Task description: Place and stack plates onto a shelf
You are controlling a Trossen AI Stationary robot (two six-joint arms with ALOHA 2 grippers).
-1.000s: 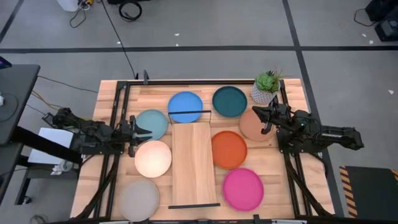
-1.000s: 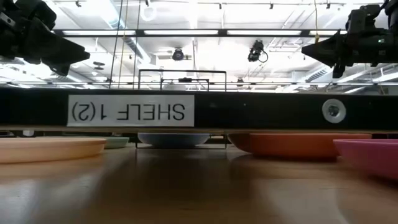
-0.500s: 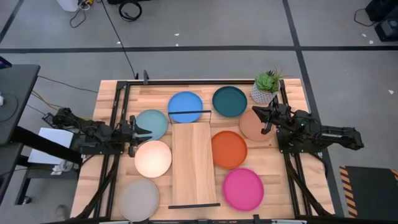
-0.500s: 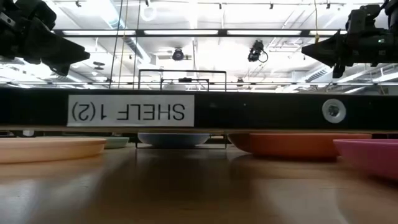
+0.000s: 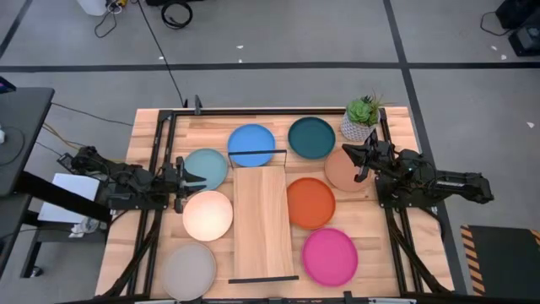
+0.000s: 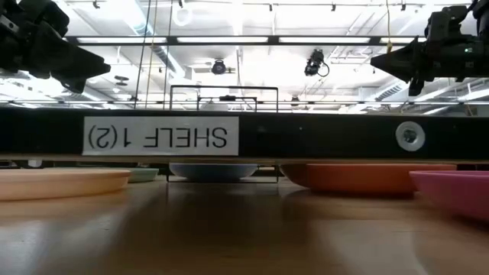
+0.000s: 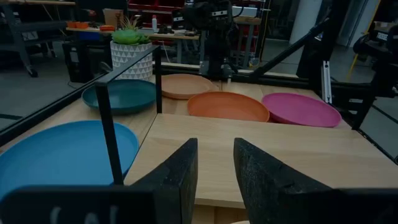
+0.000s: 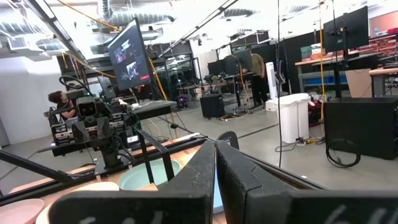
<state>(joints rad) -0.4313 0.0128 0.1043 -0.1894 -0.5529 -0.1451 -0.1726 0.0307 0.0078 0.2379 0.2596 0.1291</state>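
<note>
The shelf [image 5: 265, 224], a long light-wood plank with black wire ends, lies on the table's middle. Around it the plates rest flat on the tabletop: light teal [image 5: 207, 167], cream [image 5: 207, 215] and grey [image 5: 189, 270] to its left, blue [image 5: 251, 145] and dark teal [image 5: 311, 138] beyond its far end, tan [image 5: 344, 171], orange [image 5: 310, 203] and magenta [image 5: 330, 256] to its right. My left gripper [image 5: 190, 179] hovers by the light teal plate's left rim, a little open [image 7: 215, 180]. My right gripper [image 5: 359, 160] hovers over the tan plate, shut [image 8: 216, 168].
A green plant in a white pot [image 5: 361, 118] stands at the far right corner, close to the right gripper and the dark teal plate. Black frame rails [image 5: 160, 152] run along the table's left and right sides. A person [image 8: 56, 99] sits in the room behind.
</note>
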